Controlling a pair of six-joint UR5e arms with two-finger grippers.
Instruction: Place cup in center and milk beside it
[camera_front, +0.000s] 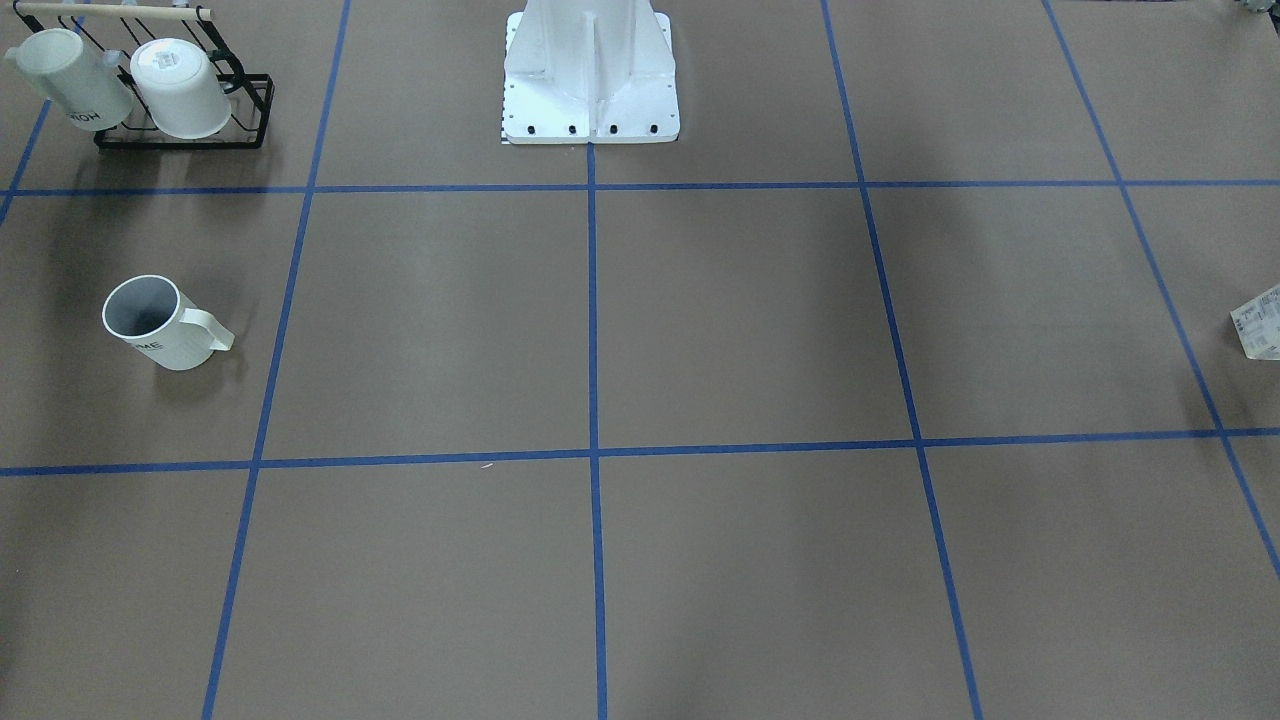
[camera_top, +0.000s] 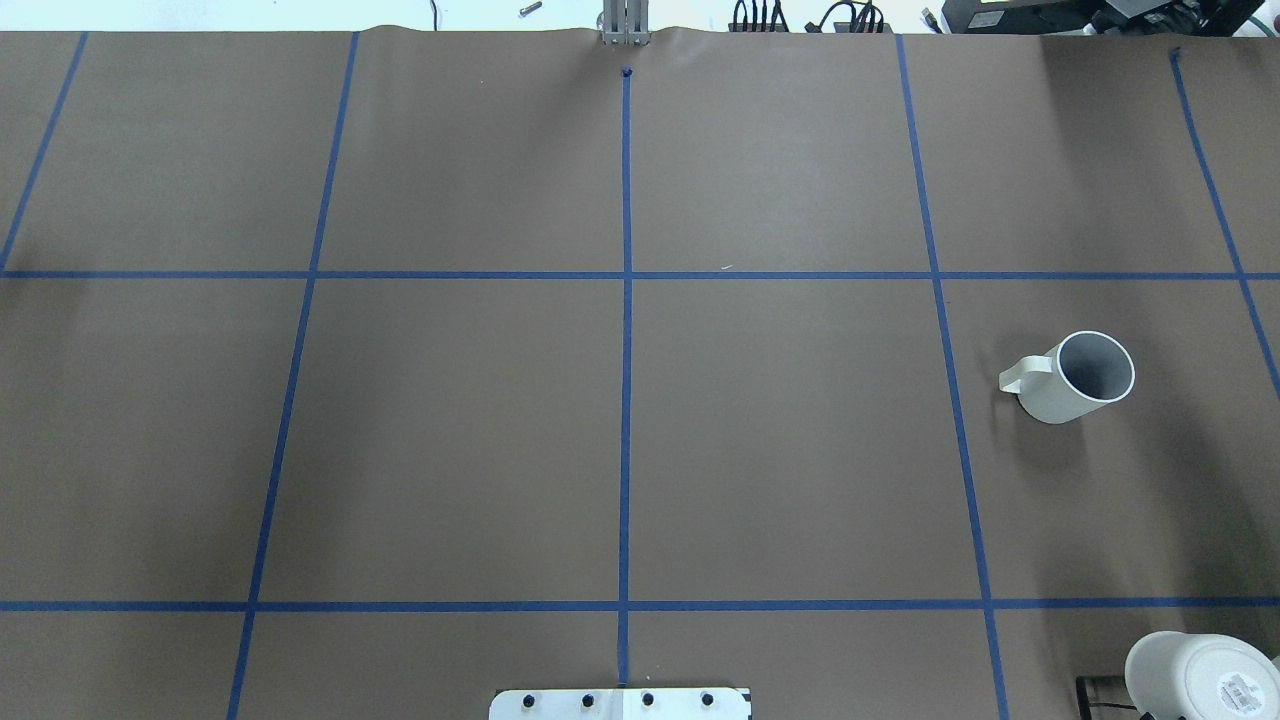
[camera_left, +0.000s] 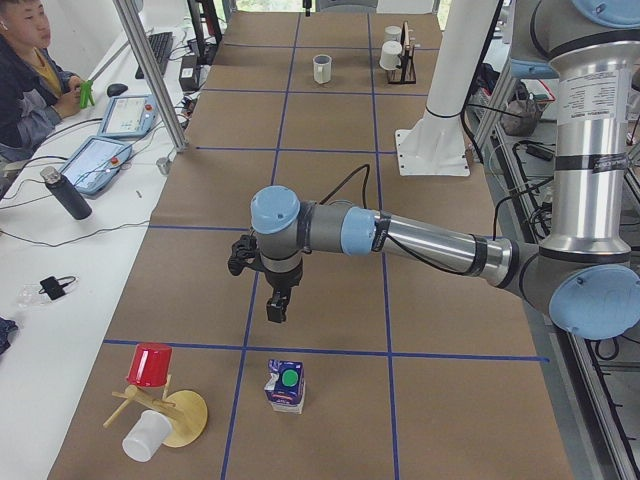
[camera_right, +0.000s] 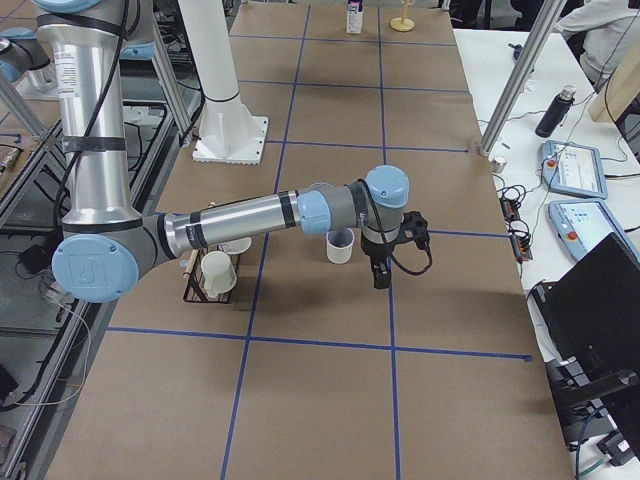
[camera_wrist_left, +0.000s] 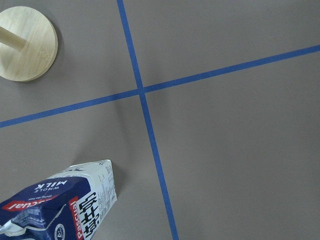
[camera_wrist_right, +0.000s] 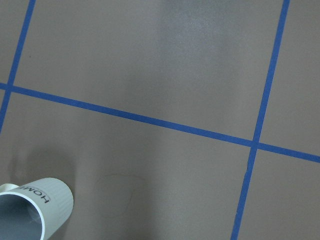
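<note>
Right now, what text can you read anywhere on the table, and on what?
"WHOLE MILK": the milk, blue side.
"Pascual": the milk's red band.
"HOME": the cup.
"HO", partly legible, upside down: one rack mug.
Too small to read: carton's fine print, sticker on the other rack mug.

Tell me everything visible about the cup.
The cup is a small cream-white mug, ceramic by its look, with a grey, empty inside, one loop handle and black "HOME" lettering. It stands upright on the brown table, on the robot's right side, with its handle turned toward the table's centre. Nothing touches it.
</note>
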